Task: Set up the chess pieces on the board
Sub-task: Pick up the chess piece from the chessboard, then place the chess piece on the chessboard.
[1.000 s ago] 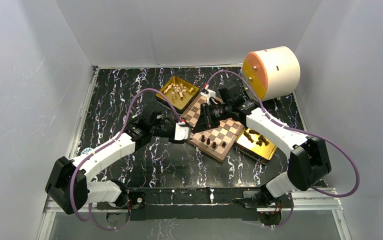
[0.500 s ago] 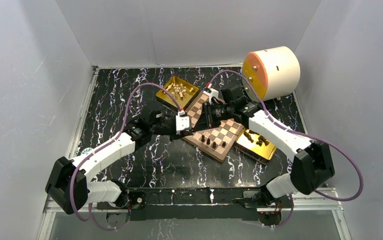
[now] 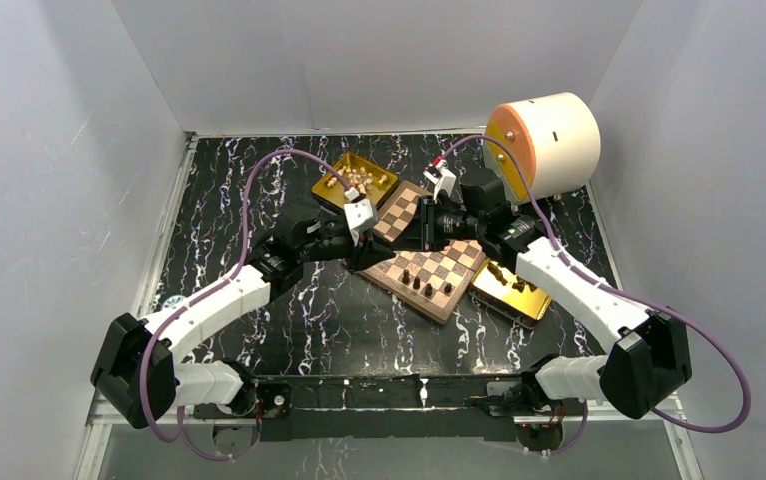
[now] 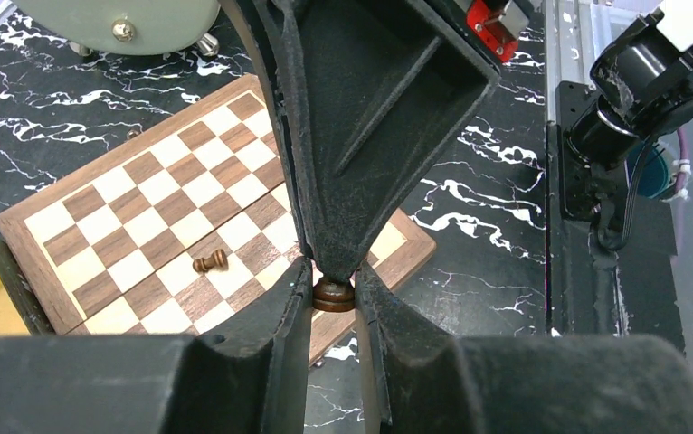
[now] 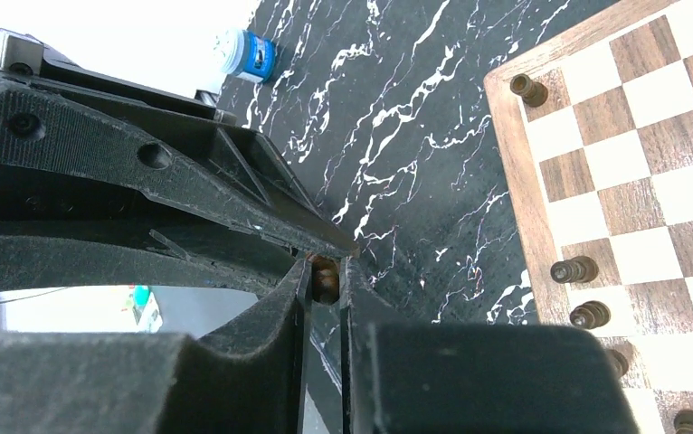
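Both arms meet over the left-hand edge of the board [image 3: 454, 268], and one dark piece [image 4: 334, 294] sits between them. In the left wrist view the left jaws are closed on its round base, while the right jaws come down from above with their tips on the same piece. The right wrist view agrees: the piece [image 5: 326, 278] is pinched between the right jaws, with the left jaws reaching in from the side. So both pairs look clamped on it at once, held off the surface, though which pair carries the load I cannot tell from so small a sliver.

This reads as a pass from one arm to the other, early in the setup. A few dark pieces [image 5: 574, 269] stand along one border, one lies toppled [image 4: 209, 262] mid-board, and the cream pieces [image 3: 351, 182] are in their gold tray [image 3: 327, 190].

Next, one pair must let go cleanly while the other holds firm, without twisting the piece. It then goes upright onto its home square.
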